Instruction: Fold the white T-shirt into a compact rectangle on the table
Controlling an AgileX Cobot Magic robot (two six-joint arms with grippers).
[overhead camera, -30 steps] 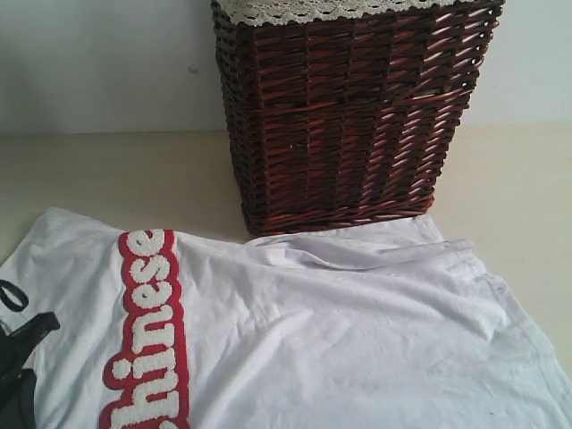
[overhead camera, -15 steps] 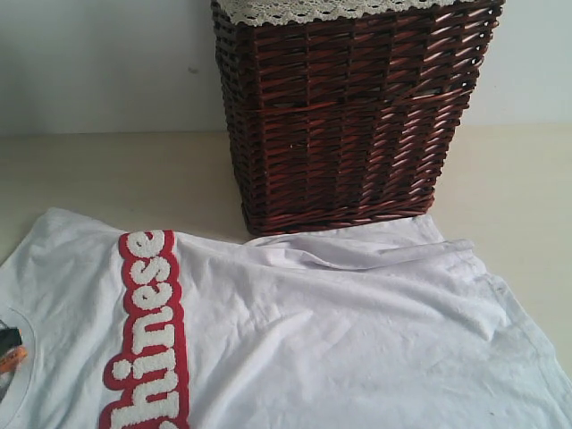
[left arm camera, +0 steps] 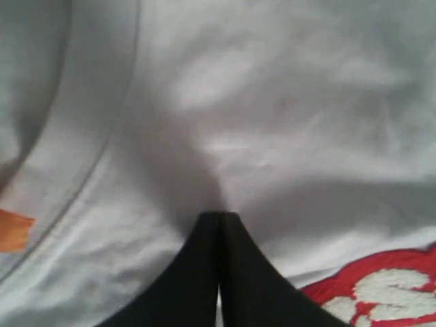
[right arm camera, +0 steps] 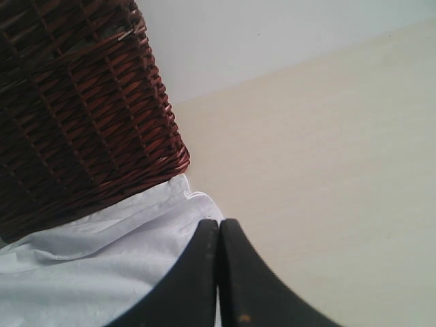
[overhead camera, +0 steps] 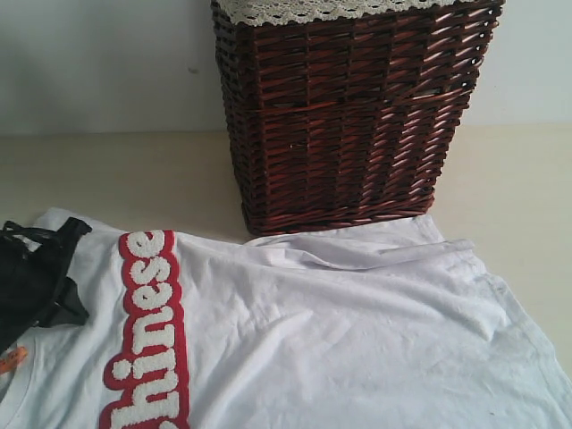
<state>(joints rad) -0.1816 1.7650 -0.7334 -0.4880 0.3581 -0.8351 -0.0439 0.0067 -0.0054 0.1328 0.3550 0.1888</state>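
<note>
T-shirt (overhead camera: 340,331) spread on desk (overhead camera: 116,170), long axis left-right. Collar end sits under left claw (left arm camera: 218,218), jaws together. Right claw (right arm camera: 219,225), also closed and empty, is held up well back from the corner beside basket (overhead camera: 349,116).

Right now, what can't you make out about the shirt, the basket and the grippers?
white T-shirt: exterior view's bottom and left edges cut it off.
wicker basket: top edge crops it; inside unseen.
left gripper: blurred wrist view; any pinched cloth unclear.
right gripper: outside the exterior view.
</note>
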